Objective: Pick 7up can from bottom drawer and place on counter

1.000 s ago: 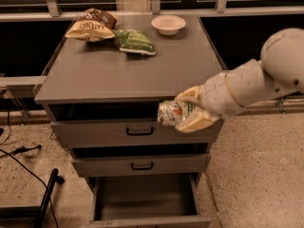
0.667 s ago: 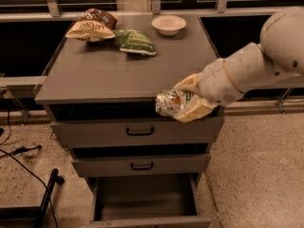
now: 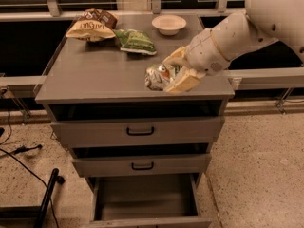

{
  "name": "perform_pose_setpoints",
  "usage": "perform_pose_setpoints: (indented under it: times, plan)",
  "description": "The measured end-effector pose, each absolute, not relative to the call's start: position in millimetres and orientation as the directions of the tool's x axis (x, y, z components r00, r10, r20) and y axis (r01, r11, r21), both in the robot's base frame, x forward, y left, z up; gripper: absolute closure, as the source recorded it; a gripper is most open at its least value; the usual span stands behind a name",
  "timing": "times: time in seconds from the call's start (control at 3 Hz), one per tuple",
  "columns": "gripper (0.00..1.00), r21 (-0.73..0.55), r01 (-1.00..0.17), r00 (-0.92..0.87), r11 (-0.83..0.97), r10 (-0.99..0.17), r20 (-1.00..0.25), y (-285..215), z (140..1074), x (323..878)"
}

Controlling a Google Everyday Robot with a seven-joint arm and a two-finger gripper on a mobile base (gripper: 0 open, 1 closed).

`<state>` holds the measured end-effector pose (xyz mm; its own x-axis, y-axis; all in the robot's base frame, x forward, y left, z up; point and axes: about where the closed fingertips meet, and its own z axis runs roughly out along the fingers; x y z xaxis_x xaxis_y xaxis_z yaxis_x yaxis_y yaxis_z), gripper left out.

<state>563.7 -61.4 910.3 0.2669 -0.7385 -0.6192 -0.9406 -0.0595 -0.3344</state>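
Silvery-green, the 7up can (image 3: 156,76) is sitting clamped between the fingers of the gripper (image 3: 172,74), which is hovering over the counter (image 3: 95,75) near its front right corner, while the bottom drawer (image 3: 142,196) is standing open below.

Cannot read print on 7up can (image 3: 154,77): blurred. Cannot see can's right part, covered by gripper (image 3: 167,76) clamped on it above counter's (image 3: 95,70) right front. Front of bottom drawer (image 3: 142,196) cut by lower edge; arm (image 3: 237,30) cut by right and top edges. Lettering on green bag (image 3: 135,41) too small.
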Motion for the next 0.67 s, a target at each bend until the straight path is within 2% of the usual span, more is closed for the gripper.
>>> perform_pose_setpoints:
  times: [0.67]
  plan:
    - [1.00,-0.360,-0.927,0.327,-0.106,-0.699,-0.636,-21.9,909.3,614.5]
